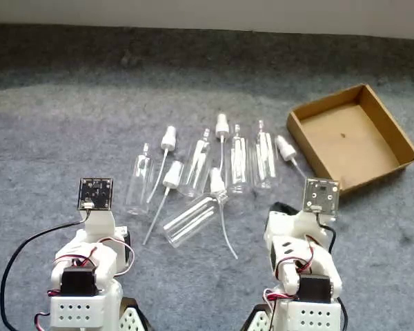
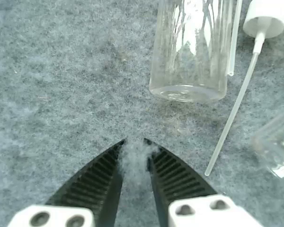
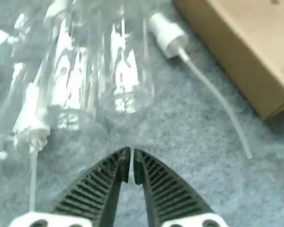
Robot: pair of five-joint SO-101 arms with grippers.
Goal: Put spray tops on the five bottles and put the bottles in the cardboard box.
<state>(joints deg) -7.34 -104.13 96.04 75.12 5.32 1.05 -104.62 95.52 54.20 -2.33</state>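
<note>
Grey fuzzy carpet spreads across the scene, a pale strip bordering its far edge.

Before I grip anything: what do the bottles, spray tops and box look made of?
Bottles: clear and glossy, glass or hard plastic, cannot tell which; the carpet shows through and highlights streak them. Spray tops: white, smooth, likely plastic, with thin translucent tubes. Cardboard box: brown, matte cardboard, with thin walls.

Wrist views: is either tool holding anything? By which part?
Nothing is held. The left tool, slightly open, and the right tool, shut, are empty above the grey carpet; clear plastic bottles and white spray tops lie loose.
</note>
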